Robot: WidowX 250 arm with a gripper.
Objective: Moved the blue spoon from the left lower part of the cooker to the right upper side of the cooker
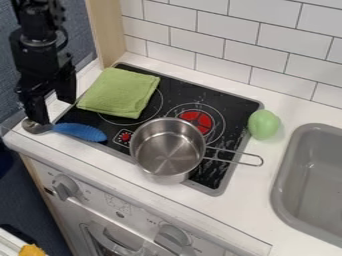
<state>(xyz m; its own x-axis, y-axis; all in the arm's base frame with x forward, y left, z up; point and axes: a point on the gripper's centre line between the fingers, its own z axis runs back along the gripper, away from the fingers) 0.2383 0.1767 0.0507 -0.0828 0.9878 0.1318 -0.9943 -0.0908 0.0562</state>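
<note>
Gripper (54, 111) is seen by the blue spoon (80, 131) at the cooker's (234, 115) lower left, its fingers spread apart.

The black hand (53, 108) hangs at the left with its fingers apart, over the metal end of the blue spoon (80, 131), which lies at the lower left edge of the black cooker (235, 112). A folded green cloth (120, 92) covers the cooker's upper left, and a steel pot (167, 152) sits at its lower middle, handle toward the right. On the white surface (257, 210), a green rounded object (264, 124) rests between cooker and grey sink (283, 200).
</note>
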